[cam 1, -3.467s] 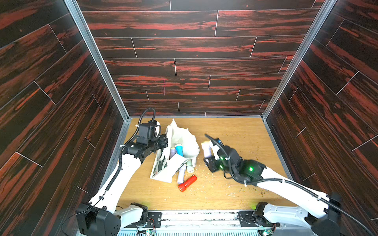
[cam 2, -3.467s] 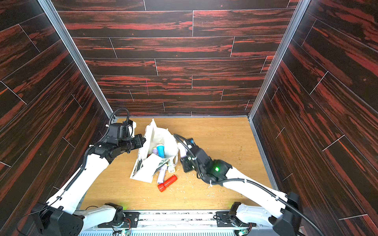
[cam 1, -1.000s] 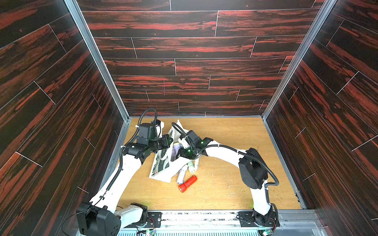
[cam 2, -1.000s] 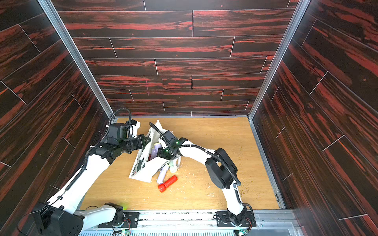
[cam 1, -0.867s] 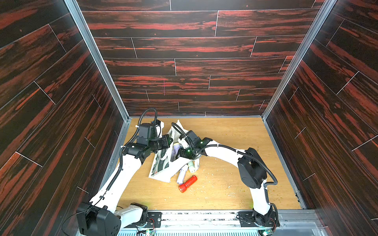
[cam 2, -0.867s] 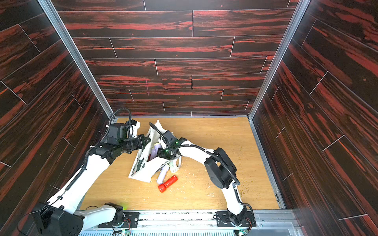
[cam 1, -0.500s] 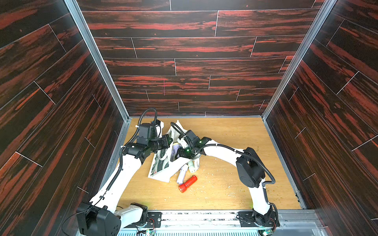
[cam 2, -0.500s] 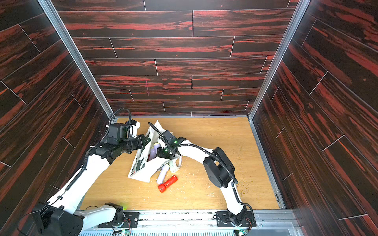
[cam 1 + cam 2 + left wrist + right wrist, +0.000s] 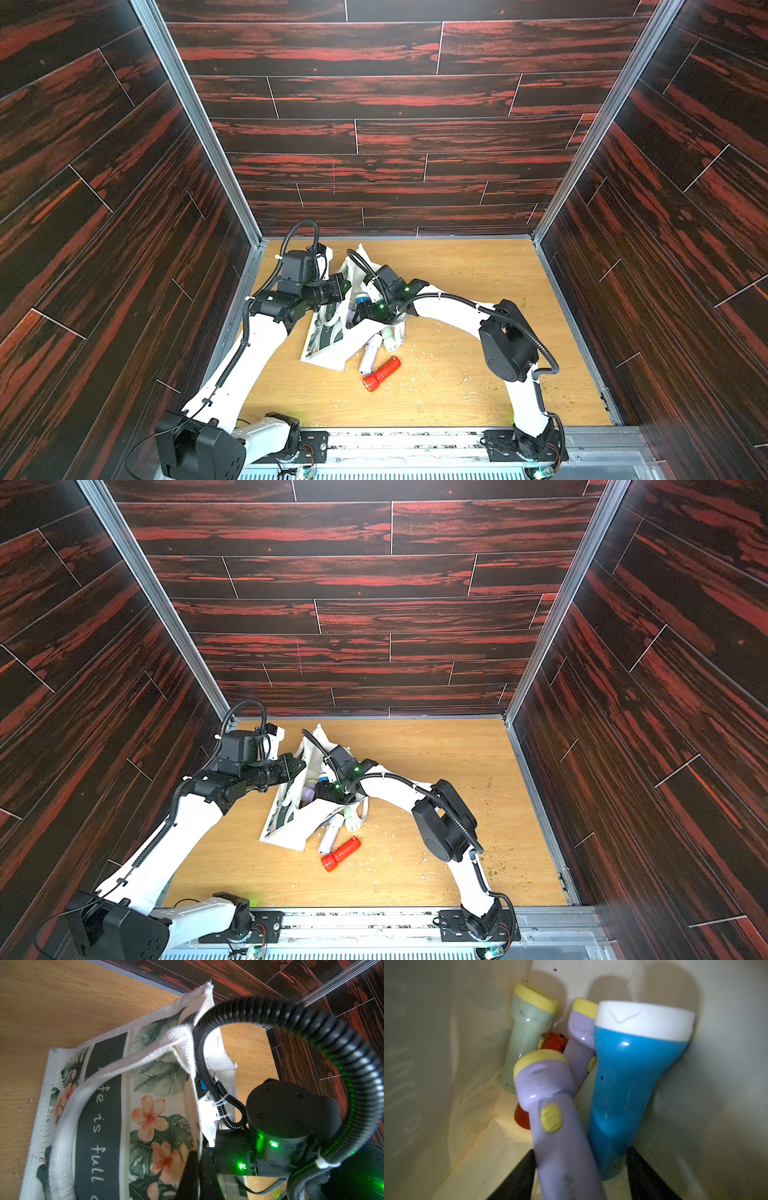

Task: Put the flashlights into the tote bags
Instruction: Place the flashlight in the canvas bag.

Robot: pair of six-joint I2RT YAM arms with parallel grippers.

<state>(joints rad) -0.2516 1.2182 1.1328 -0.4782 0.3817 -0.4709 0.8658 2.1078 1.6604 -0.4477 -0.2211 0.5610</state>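
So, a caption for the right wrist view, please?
Inside the tote bag: open jaws flank a lilac flashlight beside a blue flashlight.

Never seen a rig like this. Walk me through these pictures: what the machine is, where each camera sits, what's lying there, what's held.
Two white robot arms work on a wooden table. Two pictures look down from overhead, almost identically; the others come from a camera on each wrist. A printed canvas tote bag sits on the table. The left fingers pinch its rim, holding the mouth open. The right fingers are inside the bag, spread apart around a lilac flashlight, not gripping it, it seems. A blue flashlight and others lie there too. Outside, a red flashlight and a pale flashlight lie close by.
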